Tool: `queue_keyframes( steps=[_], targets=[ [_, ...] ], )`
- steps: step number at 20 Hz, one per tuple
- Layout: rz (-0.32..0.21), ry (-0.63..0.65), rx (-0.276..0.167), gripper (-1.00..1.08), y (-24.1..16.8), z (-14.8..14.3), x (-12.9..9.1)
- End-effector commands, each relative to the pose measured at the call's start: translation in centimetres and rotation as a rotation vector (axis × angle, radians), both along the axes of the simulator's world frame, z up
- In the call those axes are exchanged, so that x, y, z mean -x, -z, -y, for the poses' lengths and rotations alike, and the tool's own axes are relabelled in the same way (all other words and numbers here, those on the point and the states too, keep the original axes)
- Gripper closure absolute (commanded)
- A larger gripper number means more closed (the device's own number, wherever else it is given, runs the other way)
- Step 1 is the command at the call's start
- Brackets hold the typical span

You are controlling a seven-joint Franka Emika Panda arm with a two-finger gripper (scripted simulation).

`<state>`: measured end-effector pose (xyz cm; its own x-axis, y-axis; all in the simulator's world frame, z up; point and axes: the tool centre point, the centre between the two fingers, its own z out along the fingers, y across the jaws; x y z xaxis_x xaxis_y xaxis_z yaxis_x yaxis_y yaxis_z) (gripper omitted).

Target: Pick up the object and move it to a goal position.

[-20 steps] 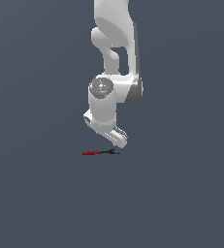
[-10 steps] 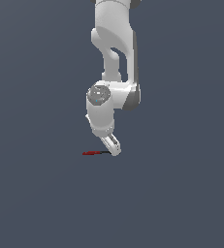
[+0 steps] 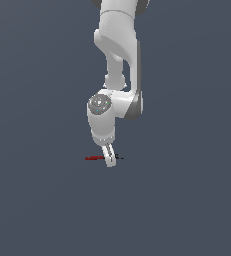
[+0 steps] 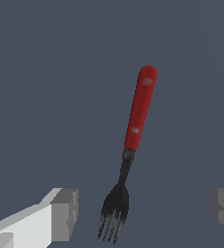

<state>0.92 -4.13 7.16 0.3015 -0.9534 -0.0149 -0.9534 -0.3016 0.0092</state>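
Pincer (image 4: 145, 213) wide open, fingers (image 4: 65, 214) either side of fork (image 4: 133, 140) tines, no contact w/ it

Plain dark grey floor (image 3: 187, 210), featureless.

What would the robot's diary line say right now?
gripper: open, low, around the fork's black end | fork: lying flat, not gripped | lift: not yet

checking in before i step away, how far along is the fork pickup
Early stage. Done: the gripper is lowered over the fork, its open fingers either side of the black tines in the wrist view. In hand: nothing; the fork lies flat on the floor in the exterior view. Left: close on it, lift, and carry it to the goal, which no picture shows.
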Motion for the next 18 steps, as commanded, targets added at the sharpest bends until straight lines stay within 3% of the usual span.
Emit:
queue_keyframes(
  steps=[1, 10, 18],
  targets=[
    [0.003, 0.066, 0.003, -0.92, 0.4, 0.2, -0.2],
    [0.01, 0.21, 0.011, -0.92, 1.4, 0.7, -0.5],
    [0.011, 0.232, 0.013, -0.92, 1.5, 0.8, -0.5]
  ],
)
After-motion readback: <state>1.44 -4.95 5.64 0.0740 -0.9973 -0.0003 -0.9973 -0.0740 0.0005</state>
